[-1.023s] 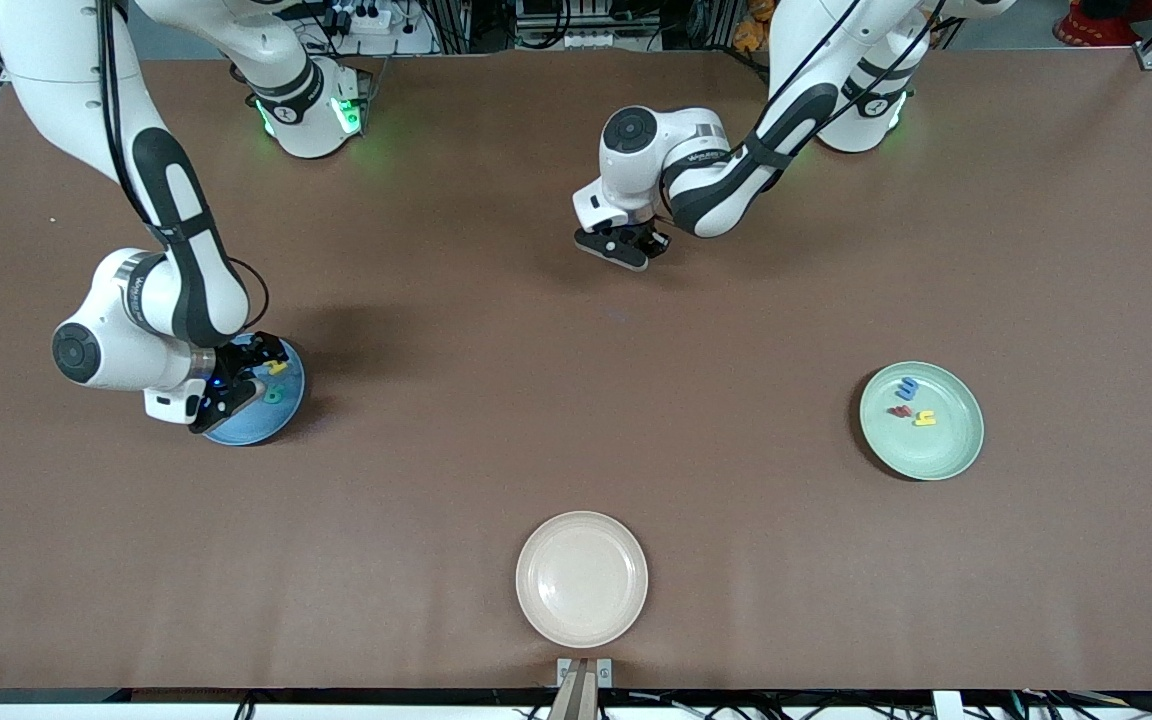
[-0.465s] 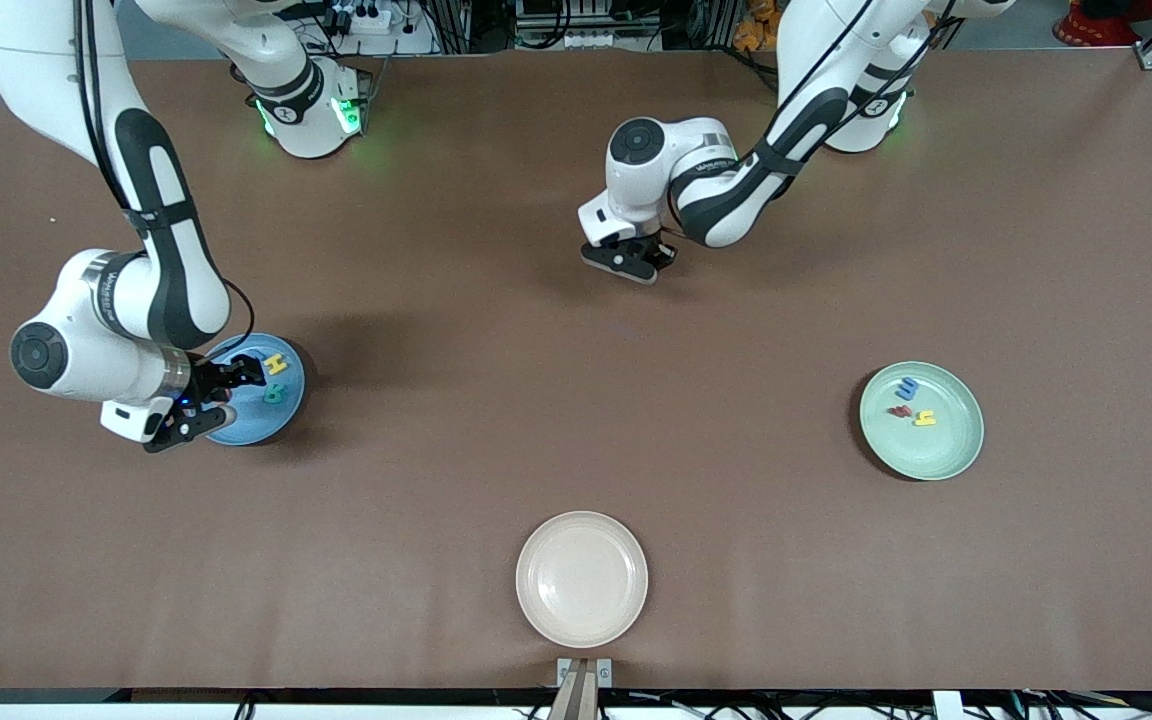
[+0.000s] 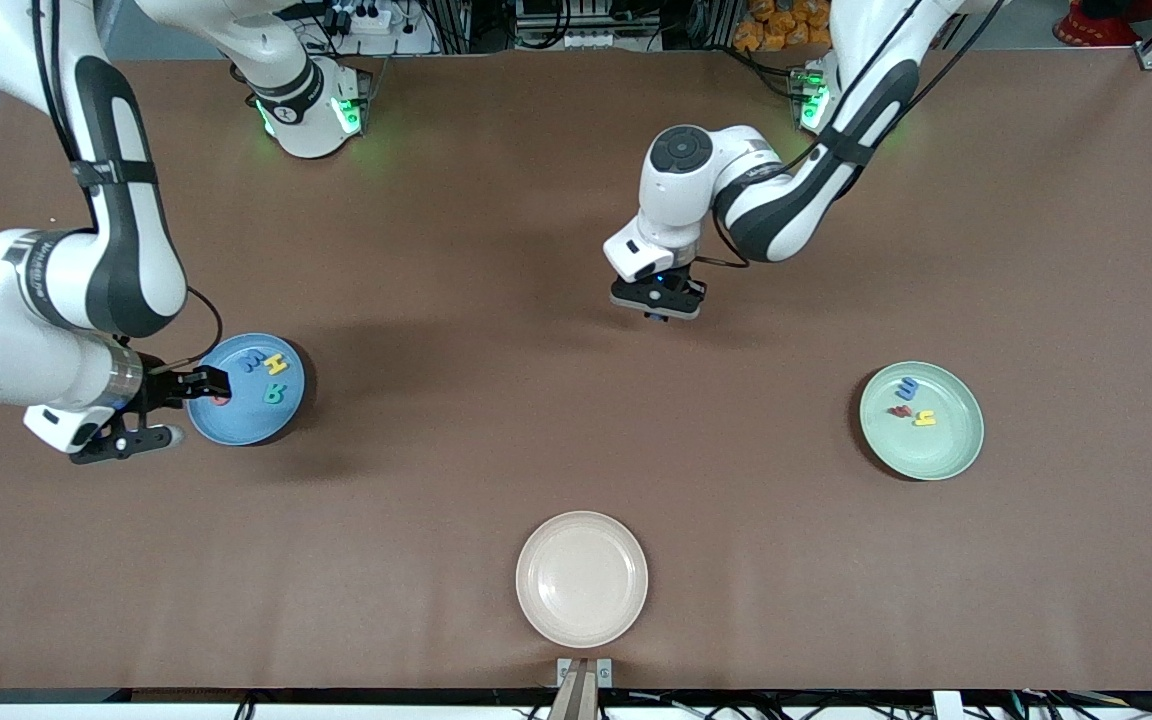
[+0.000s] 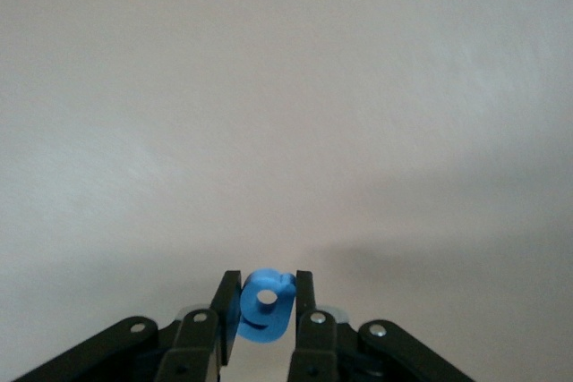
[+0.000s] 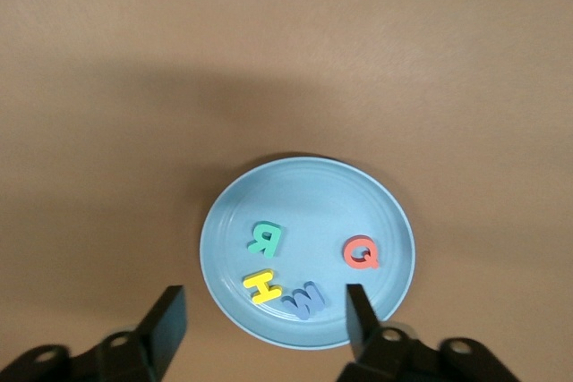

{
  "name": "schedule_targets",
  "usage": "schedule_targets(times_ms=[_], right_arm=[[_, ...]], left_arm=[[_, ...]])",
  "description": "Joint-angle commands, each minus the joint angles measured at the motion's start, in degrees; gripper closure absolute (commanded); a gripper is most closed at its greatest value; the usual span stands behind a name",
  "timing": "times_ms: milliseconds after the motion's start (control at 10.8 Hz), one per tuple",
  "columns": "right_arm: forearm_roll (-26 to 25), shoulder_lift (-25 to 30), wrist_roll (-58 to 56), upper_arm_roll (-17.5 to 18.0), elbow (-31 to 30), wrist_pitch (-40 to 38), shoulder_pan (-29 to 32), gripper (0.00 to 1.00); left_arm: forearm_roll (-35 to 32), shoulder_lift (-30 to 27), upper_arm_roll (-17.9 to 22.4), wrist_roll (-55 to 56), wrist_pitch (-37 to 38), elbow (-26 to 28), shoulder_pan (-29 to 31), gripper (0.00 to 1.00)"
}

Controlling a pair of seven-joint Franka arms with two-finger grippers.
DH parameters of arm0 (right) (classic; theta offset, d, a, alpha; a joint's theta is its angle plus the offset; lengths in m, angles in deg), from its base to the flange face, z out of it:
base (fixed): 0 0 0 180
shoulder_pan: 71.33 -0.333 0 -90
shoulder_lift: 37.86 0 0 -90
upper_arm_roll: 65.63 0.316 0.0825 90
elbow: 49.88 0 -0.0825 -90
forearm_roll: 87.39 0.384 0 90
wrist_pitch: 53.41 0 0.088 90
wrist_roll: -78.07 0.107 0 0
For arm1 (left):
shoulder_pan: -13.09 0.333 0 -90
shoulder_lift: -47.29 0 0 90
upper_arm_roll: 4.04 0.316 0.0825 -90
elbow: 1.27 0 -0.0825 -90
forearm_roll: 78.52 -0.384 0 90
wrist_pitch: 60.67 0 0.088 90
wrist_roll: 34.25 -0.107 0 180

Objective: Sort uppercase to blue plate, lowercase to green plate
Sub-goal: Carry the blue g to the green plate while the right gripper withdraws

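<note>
The blue plate (image 3: 246, 392) lies toward the right arm's end and carries the uppercase letters: blue M (image 3: 253, 361), yellow H (image 3: 276, 365), teal R (image 3: 274, 394) and red Q (image 3: 222, 399). My right gripper (image 3: 198, 385) hangs open and empty at that plate's rim. Its wrist view shows the blue plate (image 5: 376, 212) with R (image 5: 265, 238), H (image 5: 262, 286), M (image 5: 302, 298) and Q (image 5: 361, 252). My left gripper (image 3: 656, 303) is over bare table, shut on a blue lowercase g (image 4: 266, 306). The green plate (image 3: 941, 450) holds a blue letter (image 3: 907, 388), dark red w (image 3: 900, 410) and yellow h (image 3: 925, 418).
A cream plate (image 3: 581, 578) with nothing on it sits near the front edge, midway along the table. Brown table stretches between the three plates. Both arm bases stand along the table edge farthest from the camera.
My right gripper has opened wider and drawn back off the blue plate toward the right arm's end, uncovering the letters. My left arm has carried the blue g closer to the green plate.
</note>
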Motion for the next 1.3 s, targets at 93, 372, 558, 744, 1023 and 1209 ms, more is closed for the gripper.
schedule_targets(times_ms=[93,372,558,744,1023,1209], right_arm=[[-2.2,3.1,6.5,2.8,8.0,-11.7,2.6,0.06],[-7.0,6.3,10.4,7.6,11.5,-15.1,5.1,0.05],[-7.2,8.1,14.0,8.3,11.7,-15.4,5.5,0.01],[-7.2,9.7,14.2,8.4,12.4,-15.4,5.6,0.00],[-8.7,14.2,13.5,9.6,11.9,-15.6,6.3,0.00],[-9.4,15.4,13.7,11.4,12.1,-16.1,7.4,0.00]], left_arm=[[5.7,-3.6,0.9,-3.9,2.7,-2.1,5.6,1.00],[11.8,-6.0,8.5,-17.6,11.7,-6.3,6.9,1.00],[13.5,-7.3,16.2,-31.0,13.1,-6.3,6.9,1.00],[15.1,-7.4,22.6,-42.1,13.6,-6.0,6.9,1.00],[21.1,-6.2,31.8,-59.1,13.5,-5.5,6.8,1.00],[23.9,-3.9,34.9,-64.5,13.2,-5.9,6.7,1.00]])
